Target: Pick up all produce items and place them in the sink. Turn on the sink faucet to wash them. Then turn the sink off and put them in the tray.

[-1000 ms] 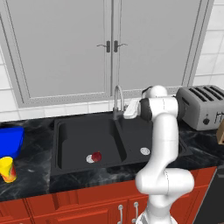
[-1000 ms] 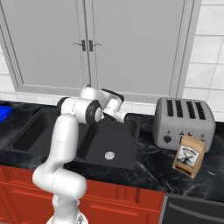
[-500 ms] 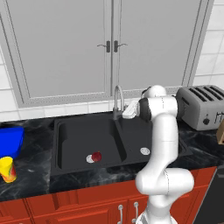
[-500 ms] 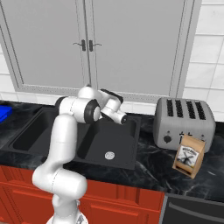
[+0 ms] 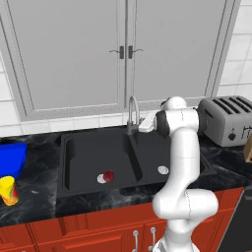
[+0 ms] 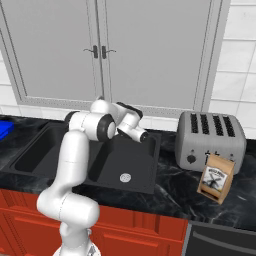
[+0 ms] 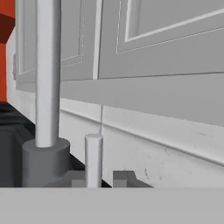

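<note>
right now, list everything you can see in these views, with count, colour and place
small dark-red round fruit: 1, dark red, left basin beside the drain
matte-black double-basin sink: 1, black, set in the counter
slim grey metal gooseneck faucet: 1, grey-silver, behind the sink divider
bright blue rounded tray: 1, blue, counter far left
small yellow cup with orange-red band: 1, yellow, in front of the tray
silver four-slot toaster: 1, silver, counter right of the sink
brown paper bag: 1, brown, in front of the toaster
hand: 1, dark tips, nearly closed around the faucet's lever
</note>
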Controlling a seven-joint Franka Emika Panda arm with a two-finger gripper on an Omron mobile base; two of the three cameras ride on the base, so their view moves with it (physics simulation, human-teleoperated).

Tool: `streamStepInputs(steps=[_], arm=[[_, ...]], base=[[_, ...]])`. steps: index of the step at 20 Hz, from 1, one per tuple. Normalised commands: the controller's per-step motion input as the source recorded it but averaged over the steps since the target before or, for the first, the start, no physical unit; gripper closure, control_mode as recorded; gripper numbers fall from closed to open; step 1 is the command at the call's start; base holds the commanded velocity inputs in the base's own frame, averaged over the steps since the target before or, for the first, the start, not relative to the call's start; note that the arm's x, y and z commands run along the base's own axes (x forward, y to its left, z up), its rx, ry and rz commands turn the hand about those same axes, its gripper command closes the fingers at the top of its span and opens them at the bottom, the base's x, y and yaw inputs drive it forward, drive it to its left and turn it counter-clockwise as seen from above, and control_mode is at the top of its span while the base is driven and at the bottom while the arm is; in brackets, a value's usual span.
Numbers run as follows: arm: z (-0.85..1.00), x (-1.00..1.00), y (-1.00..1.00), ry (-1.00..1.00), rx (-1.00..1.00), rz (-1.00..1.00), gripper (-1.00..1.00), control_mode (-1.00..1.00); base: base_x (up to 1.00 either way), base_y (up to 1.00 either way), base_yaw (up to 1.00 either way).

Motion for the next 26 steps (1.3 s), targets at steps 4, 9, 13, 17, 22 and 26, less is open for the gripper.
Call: streamStepInputs(steps=[4,9,13,17,22,26], arm=[[0.0,0.14,-0.39,0.05,0.04,-0.01,1.0,-1.0],[0.0,0.09,-0.46,0.06,0.05,-0.03,1.0,-1.0],[0.0,0.02,-0.55,0.07,0.06,-0.06,1.0,-1.0],[0.0,0.01,-0.58,0.08,0.05,-0.08,1.0,-1.0],[0.0,0.03,-0.61,0.09,0.04,-0.08,1.0,-1.0],[-0.03,0.06,-0.68,0.08,0.03,-0.06,1.0,-1.0]], base=[[0.0,0.0,0.0],[0.0,0.0,0.0],[0.0,0.0,0.0],[0.0,0.0,0.0],[0.0,0.0,0.0],[0.0,0.0,0.0]])
